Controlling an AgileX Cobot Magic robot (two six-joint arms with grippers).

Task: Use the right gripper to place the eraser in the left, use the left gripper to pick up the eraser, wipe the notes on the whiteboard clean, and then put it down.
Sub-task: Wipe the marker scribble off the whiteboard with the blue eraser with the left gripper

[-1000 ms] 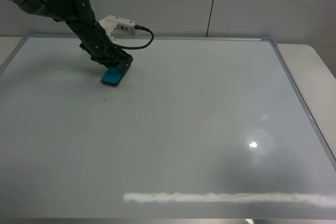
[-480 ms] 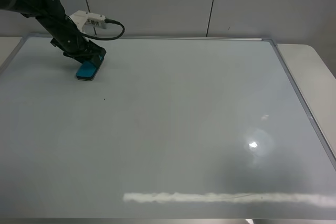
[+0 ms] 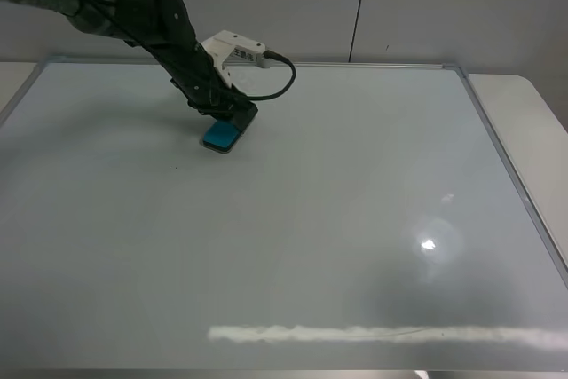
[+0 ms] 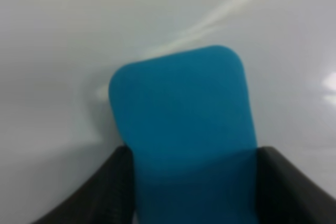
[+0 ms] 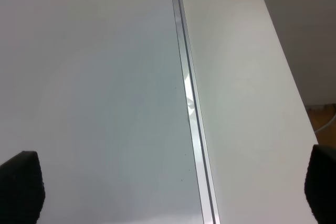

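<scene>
A plain teal-blue eraser (image 3: 220, 136) is seen in the upper left of the frame, held by the black left gripper (image 3: 229, 123), on which a white camera housing (image 3: 235, 49) with a black cable (image 3: 292, 75) is carried. The whiteboard (image 3: 355, 219) is shown as pale grey-white (unpatterned, save one tiny dark speck (image 3: 175, 167) at left), edged by a silver frame (image 3: 355, 64), with an off-white table (image 3: 532, 104) at right.

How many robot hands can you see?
2. The left hand holds the eraser on the board, a little left of its middle. The right hand shows only its open fingertips in its wrist view, over the board's edge.
</scene>
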